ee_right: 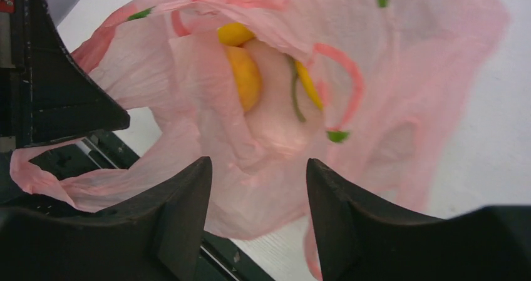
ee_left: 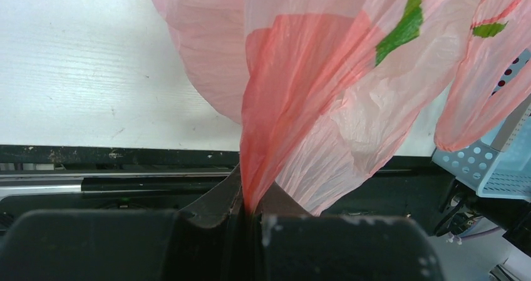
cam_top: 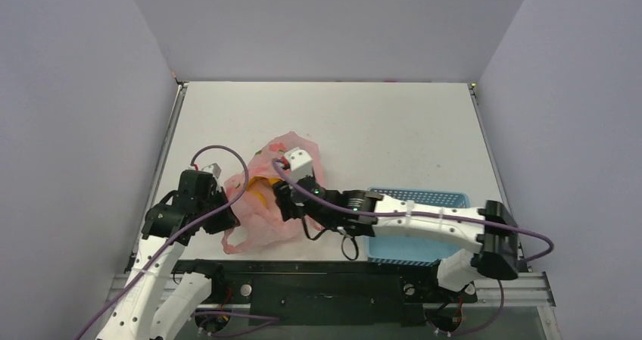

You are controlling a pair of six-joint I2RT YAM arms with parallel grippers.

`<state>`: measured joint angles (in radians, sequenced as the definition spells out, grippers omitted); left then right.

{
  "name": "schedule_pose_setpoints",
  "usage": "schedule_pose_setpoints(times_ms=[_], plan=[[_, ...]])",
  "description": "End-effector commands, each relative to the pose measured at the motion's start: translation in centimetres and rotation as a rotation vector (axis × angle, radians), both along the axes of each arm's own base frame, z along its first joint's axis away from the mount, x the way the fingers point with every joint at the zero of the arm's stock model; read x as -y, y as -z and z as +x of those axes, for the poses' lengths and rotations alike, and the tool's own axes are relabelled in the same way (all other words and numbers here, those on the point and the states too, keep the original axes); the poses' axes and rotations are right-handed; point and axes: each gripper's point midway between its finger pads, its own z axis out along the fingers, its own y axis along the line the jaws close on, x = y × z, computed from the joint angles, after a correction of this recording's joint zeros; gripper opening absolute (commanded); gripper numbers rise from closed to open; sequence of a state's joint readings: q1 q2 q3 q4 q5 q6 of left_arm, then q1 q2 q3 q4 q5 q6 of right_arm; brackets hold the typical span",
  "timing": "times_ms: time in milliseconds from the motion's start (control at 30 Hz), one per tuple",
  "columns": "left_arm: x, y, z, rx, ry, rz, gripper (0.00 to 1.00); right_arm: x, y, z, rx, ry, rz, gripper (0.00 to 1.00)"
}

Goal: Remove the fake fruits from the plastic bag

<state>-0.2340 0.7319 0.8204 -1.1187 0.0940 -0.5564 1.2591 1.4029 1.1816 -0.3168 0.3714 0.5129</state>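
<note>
The pink plastic bag [cam_top: 266, 204] lies at the near left of the table, its mouth open towards the right arm. My left gripper [cam_top: 231, 217] is shut on the bag's edge [ee_left: 263, 168] and holds it up. My right gripper [cam_top: 286, 202] is open and empty at the bag's mouth; its fingers [ee_right: 181, 193] frame the opening. Inside the bag [ee_right: 388, 74] I see yellow fruit: a rounded yellow-orange piece [ee_right: 244, 77] and a thin yellow banana [ee_right: 308, 84]. Orange-yellow also shows through the plastic in the top view [cam_top: 259, 190]. The other fruits are hidden.
A blue perforated basket [cam_top: 424, 200] stands at the near right, under the right arm; its corner shows in the left wrist view [ee_left: 494, 162]. The black rail [cam_top: 325, 279] runs along the table's near edge. Grey walls enclose the table.
</note>
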Motion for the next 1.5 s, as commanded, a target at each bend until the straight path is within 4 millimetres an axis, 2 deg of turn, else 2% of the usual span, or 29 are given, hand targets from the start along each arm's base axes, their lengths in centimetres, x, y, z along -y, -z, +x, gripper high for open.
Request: schedule_pose_setpoints(times_ms=[0,33,67,100,133,167,267,500,633,800,933,1067,1167,1333,1400,1433,1467], plan=[[-0.4,-0.8,-1.2,-0.007,-0.005,0.006,0.00,-7.1,0.3,-0.5,0.022,-0.170,0.001,0.48],[-0.5,-0.9,-1.4,-0.007,-0.011,0.009,0.00,-8.3,-0.3,-0.4,0.028,-0.183,0.015,0.47],[-0.6,-1.1,-1.7,-0.015,-0.012,0.012,0.00,-9.2,1.4,-0.4,0.018,-0.201,-0.016,0.46],[-0.7,-1.3,-1.8,-0.014,-0.015,0.017,0.00,-10.0,1.2,-0.2,0.024,-0.205,-0.005,0.46],[-0.8,-1.5,-2.1,-0.020,-0.018,0.021,0.00,-10.6,2.6,0.0,0.017,-0.210,-0.029,0.45],[-1.0,-1.6,-2.2,-0.022,-0.024,0.025,0.00,-11.1,2.5,0.2,0.027,-0.213,-0.023,0.44],[-1.5,-1.8,-2.8,-0.044,-0.040,0.047,0.00,-12.0,4.6,1.0,0.038,-0.209,-0.073,0.42],[-1.9,-2.0,-3.2,-0.083,-0.055,0.079,0.00,-12.6,8.3,3.1,0.000,-0.178,-0.075,0.36],[-1.7,-1.5,-3.3,-0.111,-0.044,0.088,0.00,-12.9,9.4,4.4,-0.054,-0.167,0.013,0.36],[-1.4,-1.2,-3.0,-0.135,-0.028,0.094,0.00,-13.8,9.8,5.3,-0.091,-0.167,0.085,0.37],[-0.9,-2.8,-2.3,-0.084,-0.016,0.064,0.00,-13.6,10.5,5.9,-0.103,-0.150,0.094,0.37],[-1.1,-5.4,-1.4,-0.002,-0.034,0.062,0.00,-13.6,13.0,5.9,-0.116,-0.165,0.035,0.37],[-1.3,-6.2,-1.2,-0.001,-0.043,0.076,0.00,-14.0,14.2,5.3,-0.135,-0.203,0.023,0.47],[-1.4,-6.2,-1.2,-0.014,-0.040,0.083,0.00,-14.1,17.4,5.8,-0.148,-0.203,-0.030,0.75],[-1.1,-6.1,-1.4,-0.021,-0.036,0.070,0.00,-14.4,18.2,6.3,-0.148,-0.191,-0.040,0.80],[-0.9,-6.1,-1.6,-0.025,-0.031,0.054,0.00,-13.8,18.8,6.5,-0.154,-0.165,-0.068,0.80],[-0.7,-6.0,-1.7,-0.028,-0.028,0.045,0.00,-13.0,19.2,7.6,-0.128,-0.095,-0.096,0.80]])
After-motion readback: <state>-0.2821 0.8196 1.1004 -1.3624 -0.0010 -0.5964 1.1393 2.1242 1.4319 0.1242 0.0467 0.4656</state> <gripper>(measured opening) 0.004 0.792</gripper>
